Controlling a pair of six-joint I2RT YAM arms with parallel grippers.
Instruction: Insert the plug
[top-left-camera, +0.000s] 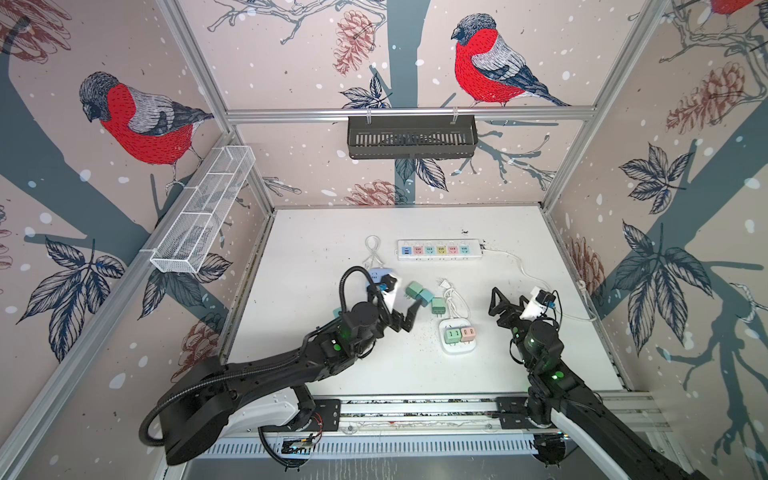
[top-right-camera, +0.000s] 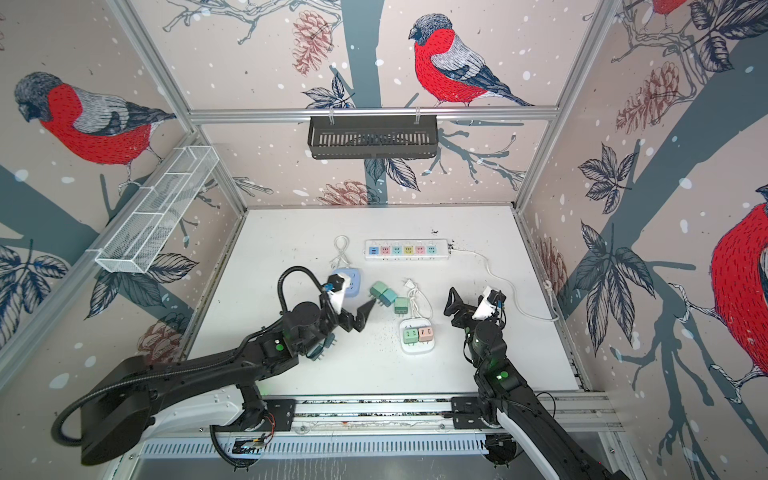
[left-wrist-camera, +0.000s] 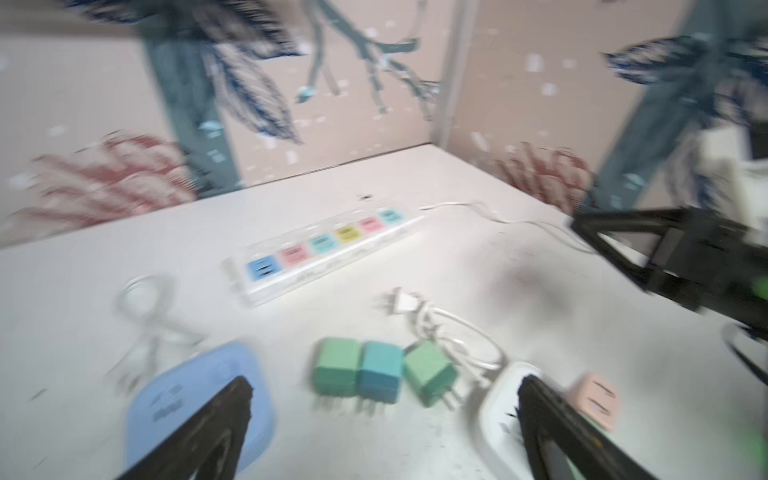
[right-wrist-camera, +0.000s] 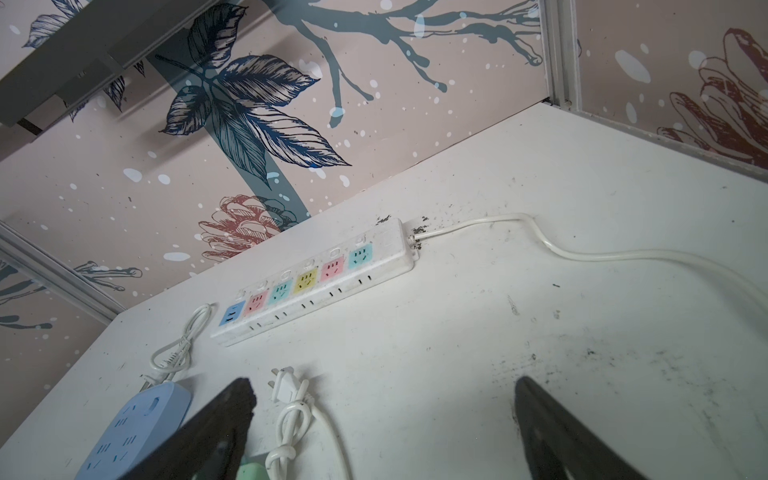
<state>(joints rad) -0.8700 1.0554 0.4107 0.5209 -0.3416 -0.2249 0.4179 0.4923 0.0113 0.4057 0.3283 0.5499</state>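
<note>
Right, hidden bits first. The left wrist view is motion-smeared, so markings on the blue socket block (left-wrist-camera: 178, 374) can't be read there. In both top views the left arm's camera covers part of that block. A teal thing with prongs (top-right-camera: 318, 352) pokes out under the left wrist, mostly covered. The right wrist view cuts off the blue socket block and the lower loops of the white cord (right-wrist-camera: 284, 386).

Left gripper (left-wrist-camera: 384, 384): jaws spread wide, nothing between them. In a top view one fingertip (top-left-camera: 412, 311) overlaps the plug pair; can't tell if it touches. Right gripper (right-wrist-camera: 384, 384): also spread wide and empty, over bare table (right-wrist-camera: 582, 291), between 1 and 2 o'clock from the white socket block (top-left-camera: 457, 350).

Plugs lie loose on the table, not inserted. The green plug (top-left-camera: 414, 288) and teal plug (top-left-camera: 426, 296) sit side by side, touching. The second green plug (top-left-camera: 437, 306) is just beside them at 5 o'clock. All three are at 11 o'clock from the white socket block, which carries a green adapter (top-left-camera: 452, 336) and a pink adapter (top-left-camera: 468, 333). The power strip (top-left-camera: 439, 249), with six coloured sockets, lies at 12 o'clock near the back wall.

Writing: print on the power strip and both socket blocks is too small or blurred to read.
</note>
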